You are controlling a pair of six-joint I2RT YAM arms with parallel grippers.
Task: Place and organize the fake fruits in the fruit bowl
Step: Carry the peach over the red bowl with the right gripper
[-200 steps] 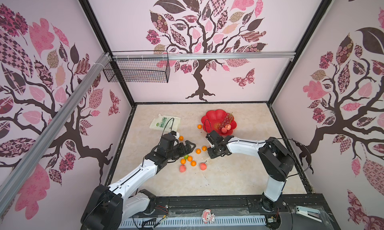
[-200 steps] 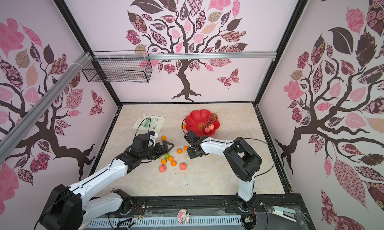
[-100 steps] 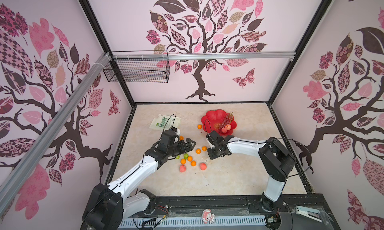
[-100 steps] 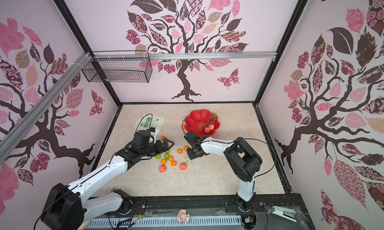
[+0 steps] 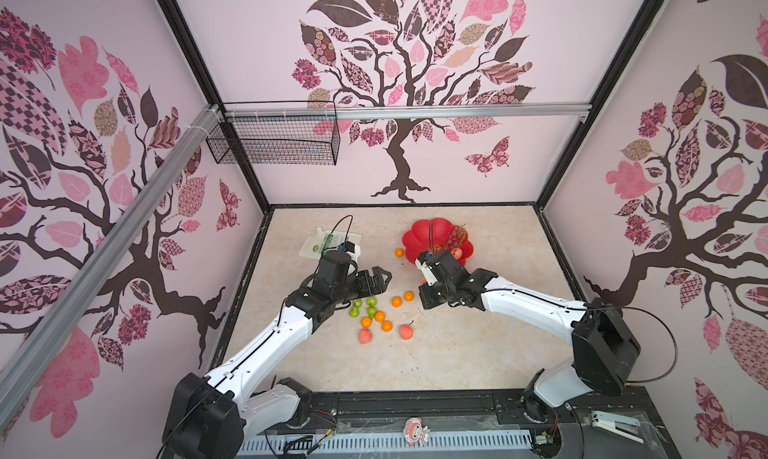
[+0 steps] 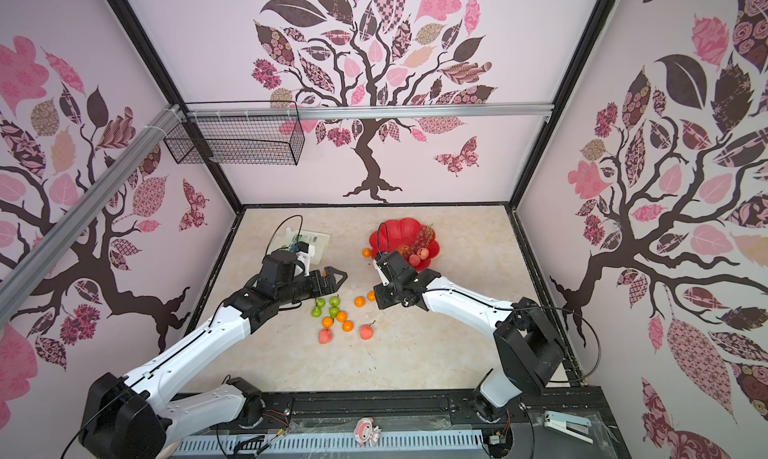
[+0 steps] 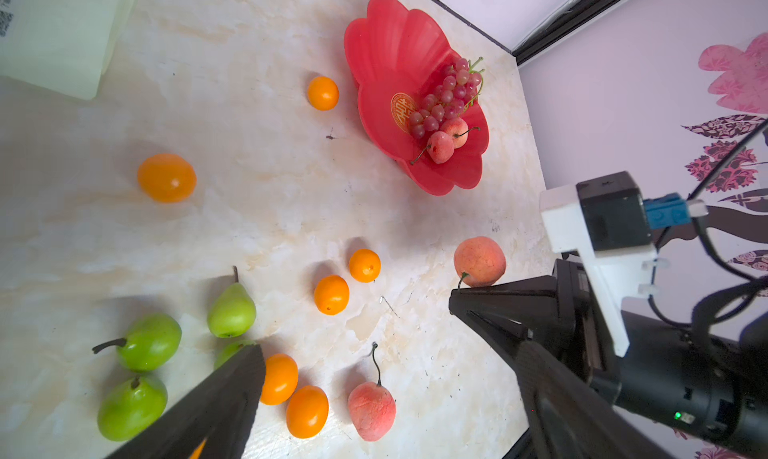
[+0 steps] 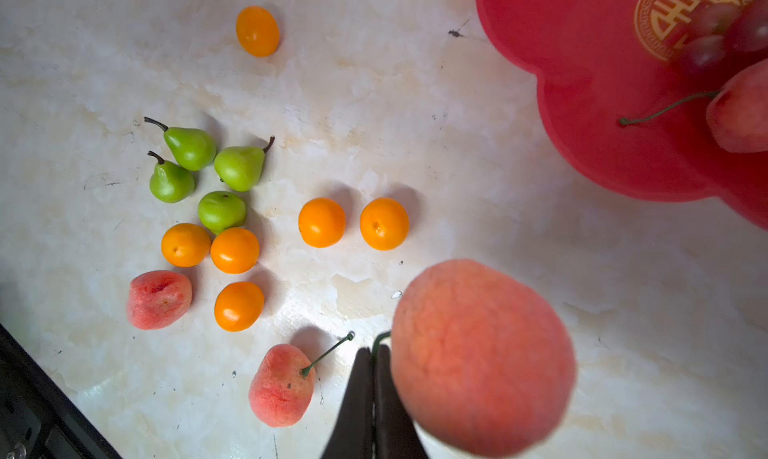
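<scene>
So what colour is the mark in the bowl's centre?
Gold mark on the bowl; clearest in the left wrist view.

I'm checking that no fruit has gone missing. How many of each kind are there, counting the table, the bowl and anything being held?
orange: 7
pear: 4
peach: 5
grape bunch: 1
Total: 17

Marble tabletop [image 5: 457, 353]: fruits [image 5: 366, 322], bowl [image 5: 419, 236], pouch [image 5: 322, 245]
</scene>
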